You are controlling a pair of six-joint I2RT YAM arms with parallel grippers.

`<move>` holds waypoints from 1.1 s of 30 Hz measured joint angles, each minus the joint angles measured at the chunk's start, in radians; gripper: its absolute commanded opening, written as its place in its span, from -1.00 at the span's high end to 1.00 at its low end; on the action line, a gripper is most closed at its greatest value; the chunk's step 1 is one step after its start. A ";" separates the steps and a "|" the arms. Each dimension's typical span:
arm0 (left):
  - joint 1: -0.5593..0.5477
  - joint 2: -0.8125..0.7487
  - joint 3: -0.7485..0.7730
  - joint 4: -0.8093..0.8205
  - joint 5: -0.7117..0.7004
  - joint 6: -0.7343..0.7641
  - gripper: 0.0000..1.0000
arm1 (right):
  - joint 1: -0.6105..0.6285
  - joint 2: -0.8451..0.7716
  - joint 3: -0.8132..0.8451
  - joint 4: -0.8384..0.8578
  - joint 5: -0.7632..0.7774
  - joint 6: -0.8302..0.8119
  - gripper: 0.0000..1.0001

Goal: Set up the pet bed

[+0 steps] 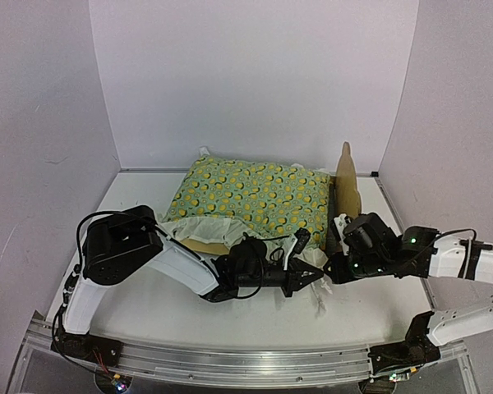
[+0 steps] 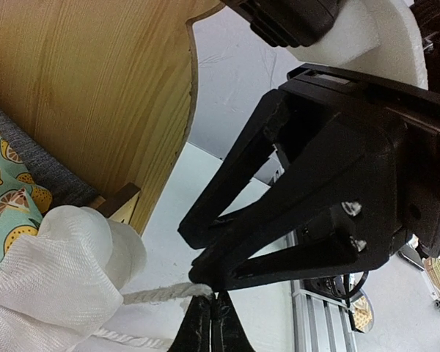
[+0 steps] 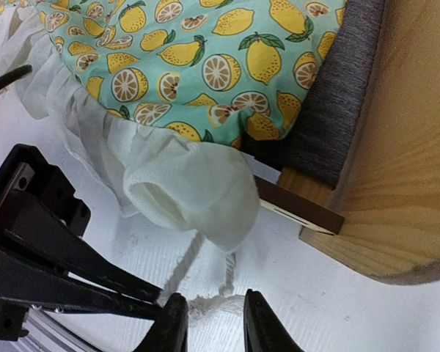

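The pet bed stands at the back middle, its plywood headboard [image 1: 347, 185] [image 2: 95, 88] [image 3: 403, 147] on the right and its grey fabric mattress [image 3: 345, 95] showing at the corner. A lemon-patterned quilt [image 1: 251, 197] [image 3: 205, 66] covers it, and the white ruffle [image 3: 183, 183] [image 2: 59, 271] bulges over the near right corner. Two white cords hang from that ruffle. My left gripper [image 1: 312, 275] [image 2: 211, 315] is shut on the end of one cord [image 2: 161, 295]. My right gripper [image 1: 329, 267] [image 3: 214, 323] is open just in front, with a frayed cord end [image 3: 209, 306] lying between its fingers, ungripped.
White walls close in the back and both sides. An aluminium rail [image 1: 246, 365] [image 2: 315, 315] runs along the near table edge. The two grippers nearly touch tip to tip by the bed's near right corner; the right gripper's fingers [image 2: 264, 191] fill the left wrist view.
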 measured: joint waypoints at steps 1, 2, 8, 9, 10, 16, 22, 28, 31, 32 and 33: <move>0.000 0.000 0.000 -0.001 0.000 0.000 1.00 | 0.000 0.011 0.000 0.011 -0.003 -0.010 0.49; 0.000 0.000 -0.003 0.000 0.000 0.000 1.00 | -0.001 0.021 0.000 0.021 -0.007 -0.018 0.55; -0.001 0.000 -0.024 0.010 0.006 -0.003 1.00 | -0.003 0.069 0.019 0.003 0.022 -0.014 0.47; -0.001 -0.002 -0.037 0.017 0.006 -0.004 1.00 | -0.002 0.070 0.030 -0.022 0.033 -0.001 0.45; 0.000 -0.003 -0.053 0.020 0.006 -0.004 1.00 | -0.002 0.068 0.039 -0.046 0.038 0.010 0.42; 0.010 -0.014 -0.120 0.002 0.006 -0.002 1.00 | 0.009 0.035 0.023 -0.126 -0.017 0.045 0.18; 0.021 -0.043 -0.146 -0.080 -0.006 0.026 1.00 | 0.039 0.070 -0.087 -0.032 -0.112 0.057 0.30; 0.023 -0.053 -0.132 -0.201 -0.020 0.073 1.00 | 0.064 0.210 -0.119 0.076 -0.077 0.061 0.41; 0.023 -0.055 -0.132 -0.242 -0.019 0.082 1.00 | 0.081 0.235 -0.135 0.116 -0.054 0.068 0.42; 0.023 -0.055 -0.132 -0.254 -0.018 0.085 1.00 | 0.087 0.240 -0.143 0.132 -0.049 0.069 0.43; 0.023 -0.055 -0.132 -0.264 -0.016 0.087 1.00 | 0.092 0.244 -0.151 0.147 -0.046 0.072 0.45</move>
